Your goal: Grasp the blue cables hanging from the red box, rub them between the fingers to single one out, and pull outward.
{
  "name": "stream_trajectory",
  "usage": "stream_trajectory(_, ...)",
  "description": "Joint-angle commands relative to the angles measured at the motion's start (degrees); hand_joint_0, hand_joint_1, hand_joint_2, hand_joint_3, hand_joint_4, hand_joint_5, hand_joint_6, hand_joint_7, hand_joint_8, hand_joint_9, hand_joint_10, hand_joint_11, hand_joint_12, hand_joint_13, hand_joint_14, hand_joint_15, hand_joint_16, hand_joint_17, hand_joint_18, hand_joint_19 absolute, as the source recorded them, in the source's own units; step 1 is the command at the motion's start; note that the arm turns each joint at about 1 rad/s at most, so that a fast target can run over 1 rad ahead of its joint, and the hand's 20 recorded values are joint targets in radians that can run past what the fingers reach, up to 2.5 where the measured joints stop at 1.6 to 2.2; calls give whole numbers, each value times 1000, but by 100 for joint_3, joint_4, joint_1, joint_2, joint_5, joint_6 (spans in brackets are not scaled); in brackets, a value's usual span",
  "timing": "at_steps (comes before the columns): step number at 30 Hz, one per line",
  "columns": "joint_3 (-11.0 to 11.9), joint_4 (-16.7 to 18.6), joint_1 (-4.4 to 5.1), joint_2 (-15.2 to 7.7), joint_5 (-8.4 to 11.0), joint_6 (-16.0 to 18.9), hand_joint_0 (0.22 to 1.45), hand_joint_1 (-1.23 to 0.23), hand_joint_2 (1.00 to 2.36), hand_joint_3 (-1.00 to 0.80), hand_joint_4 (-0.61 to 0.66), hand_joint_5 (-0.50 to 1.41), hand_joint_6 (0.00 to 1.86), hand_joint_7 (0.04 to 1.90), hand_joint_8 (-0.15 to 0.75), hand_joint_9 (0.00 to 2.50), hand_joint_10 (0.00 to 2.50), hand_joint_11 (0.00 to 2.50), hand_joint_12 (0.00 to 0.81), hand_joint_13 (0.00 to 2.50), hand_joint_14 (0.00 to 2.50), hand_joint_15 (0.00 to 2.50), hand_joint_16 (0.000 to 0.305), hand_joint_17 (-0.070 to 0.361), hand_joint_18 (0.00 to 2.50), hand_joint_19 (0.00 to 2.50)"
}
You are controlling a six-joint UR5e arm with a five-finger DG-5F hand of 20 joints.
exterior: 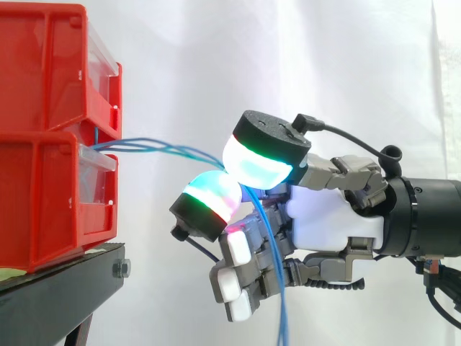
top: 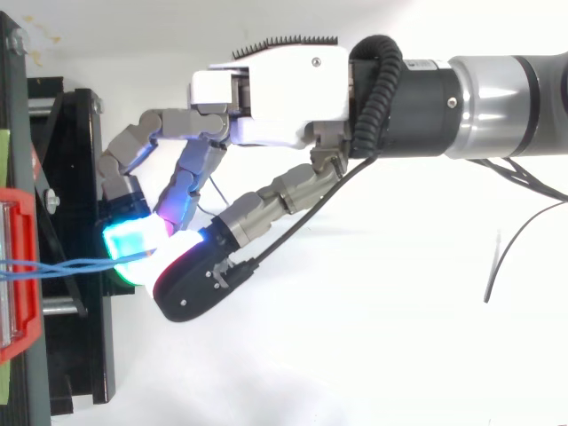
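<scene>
The hand (exterior: 328, 216) is pinching the blue cables (exterior: 155, 147) between its curled fingers (exterior: 256, 164) a little out from the red box (exterior: 43, 202), from whose front they are running level before trailing down past the palm; thin, light, limp and probably slick, they are calling for a firm pad-to-pad hold here.

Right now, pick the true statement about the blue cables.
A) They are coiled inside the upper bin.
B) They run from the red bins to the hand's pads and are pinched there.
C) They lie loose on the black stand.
B: the blue cables come out between the red bins, pass between the pads of the hand, and hang down below it.
</scene>
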Motion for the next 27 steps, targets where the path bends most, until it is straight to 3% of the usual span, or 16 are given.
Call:
stream_trajectory(1, 0, -128, 19, 65, 18, -5, 652, -883, 1016, -238, 46, -148, 914, 1114, 285, 900, 12, 440, 363, 828, 22, 589, 41, 93, 719, 593)
stream_trajectory(5, 0, -190, 11, 74, 53, 4, 705, -922, 1010, -361, 52, -166, 928, 1063, 277, 864, 13, 441, 365, 819, 19, 573, 42, 93, 723, 562)
stream_trajectory(6, 0, -190, 11, 74, 53, 4, 695, -923, 1000, -500, 103, -168, 927, 1021, 278, 856, 12, 445, 363, 818, 21, 576, 42, 94, 723, 556)
stream_trajectory(12, 0, -190, 11, 65, 53, 4, 495, -798, 1000, -500, 150, -138, 901, 1036, 309, 939, 14, 438, 382, 851, 20, 581, 46, 103, 754, 586)
stream_trajectory(17, 0, -190, 11, 74, 53, 4, 438, -645, 1000, -500, 138, -117, 884, 1050, 332, 1005, 10, 416, 409, 893, 19, 580, 52, 116, 796, 593)
stream_trajectory(22, 0, -190, 11, 65, 62, 4, 500, -507, 1000, -500, 111, -111, 872, 1118, 314, 1022, 12, 420, 394, 896, 20, 597, 47, 106, 751, 659)
stream_trajectory(25, 0, -190, 2, 65, 62, 4, 548, -519, 1007, -395, 115, -111, 869, 1190, 307, 1035, 12, 429, 381, 895, 20, 613, 44, 100, 730, 695)
stream_trajectory(27, 0, -190, 2, 74, 53, 4, 555, -559, 1011, -240, 134, -112, 878, 1152, 344, 1062, 11, 414, 421, 939, 17, 595, 52, 118, 814, 652)
